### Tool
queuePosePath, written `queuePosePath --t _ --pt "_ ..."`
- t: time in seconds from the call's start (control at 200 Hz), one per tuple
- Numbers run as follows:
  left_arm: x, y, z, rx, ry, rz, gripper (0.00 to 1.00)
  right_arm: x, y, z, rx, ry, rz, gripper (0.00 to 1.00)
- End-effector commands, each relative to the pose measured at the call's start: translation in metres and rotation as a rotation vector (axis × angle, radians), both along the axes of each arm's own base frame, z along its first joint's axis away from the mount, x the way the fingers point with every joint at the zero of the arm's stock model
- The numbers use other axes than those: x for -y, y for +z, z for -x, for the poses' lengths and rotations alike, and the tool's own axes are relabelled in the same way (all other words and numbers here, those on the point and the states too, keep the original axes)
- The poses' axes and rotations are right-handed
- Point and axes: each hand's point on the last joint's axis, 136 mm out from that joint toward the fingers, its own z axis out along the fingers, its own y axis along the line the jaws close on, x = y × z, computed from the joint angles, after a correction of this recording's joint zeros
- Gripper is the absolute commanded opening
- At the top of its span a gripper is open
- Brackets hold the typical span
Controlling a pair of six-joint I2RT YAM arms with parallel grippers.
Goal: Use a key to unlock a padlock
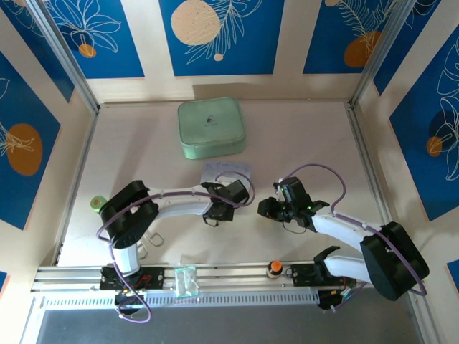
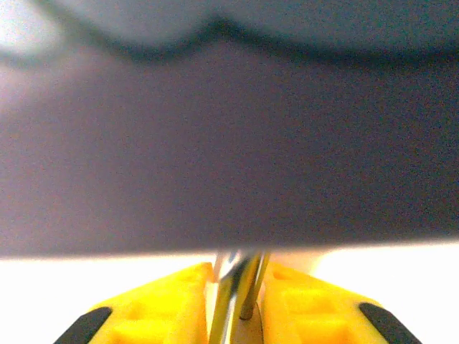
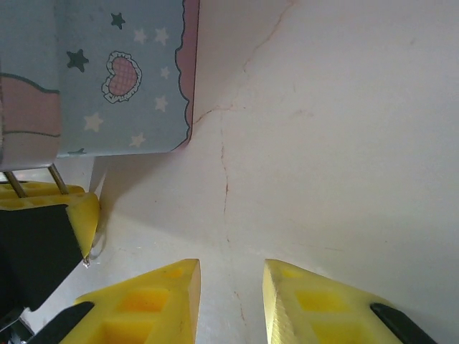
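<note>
Left gripper (image 2: 237,279) is pinched tight on thin silver metal. Two slim rods stand up between its yellow fingers, by the look of them the shackle legs of the padlock (image 2: 251,290). The brass body can't be made out: a big dark blur sits right over the fingers in the left wrist view.

Over to the right wrist camera. The shackle (image 3: 57,179) rises from the left gripper's yellow fingertip (image 3: 82,211) to the lower edge of the pale blue tin (image 3: 122,72), the one with stars and a heart. Right gripper (image 3: 229,301) hangs with its fingers apart, bare table (image 3: 344,143) showing through the gap, just beside the tin's corner.

From above, both grippers face each other near the table's middle — left gripper (image 1: 215,213) touching the tin's near edge, right gripper (image 1: 267,208) close alongside. A pale green case (image 1: 211,127) lies well behind.
</note>
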Motion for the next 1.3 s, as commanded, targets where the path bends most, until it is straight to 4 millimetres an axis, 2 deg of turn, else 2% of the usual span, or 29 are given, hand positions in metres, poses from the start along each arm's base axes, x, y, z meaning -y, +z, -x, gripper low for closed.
queuePosePath --t 0.0,0.225,0.325,0.43,0.54,0.73,0.895,0.991,1.196,1.296 --pt "-0.05 -0.017 0.021 -0.068 -0.016 -0.259 0.23 0.001 0.001 0.003 -0.008 0.007 -0.005 0.29" --pt "-0.049 -0.01 0.026 -0.007 -0.018 -0.339 0.25 0.002 0.0 0.004 -0.012 -0.002 -0.005 0.29" --pt "-0.045 -0.014 0.03 -0.015 -0.011 -0.314 0.28 0.004 -0.001 0.004 -0.013 -0.008 -0.004 0.29" --pt "-0.039 -0.008 0.033 0.006 -0.017 -0.304 0.3 0.005 -0.001 0.004 -0.011 -0.017 0.001 0.29" --pt "-0.034 0.0 0.034 0.04 -0.035 -0.339 0.29 0.008 -0.004 0.004 -0.014 -0.033 0.007 0.29" --pt "-0.025 -0.002 0.044 0.045 -0.06 -0.36 0.27 0.009 -0.007 0.006 -0.018 -0.042 0.007 0.29" --pt "-0.024 0.008 0.038 0.098 -0.093 -0.451 0.27 0.012 -0.009 0.007 -0.016 -0.053 0.012 0.29" --pt "-0.015 0.013 0.037 0.139 -0.127 -0.476 0.27 0.014 -0.011 0.007 -0.015 -0.062 0.016 0.29" --pt "-0.002 0.004 0.034 0.169 -0.192 -0.501 0.22 0.023 -0.013 0.01 0.0 -0.111 0.019 0.29" --pt "-0.004 0.007 0.03 0.181 -0.22 -0.567 0.22 0.025 -0.012 0.012 0.008 -0.119 0.015 0.29"
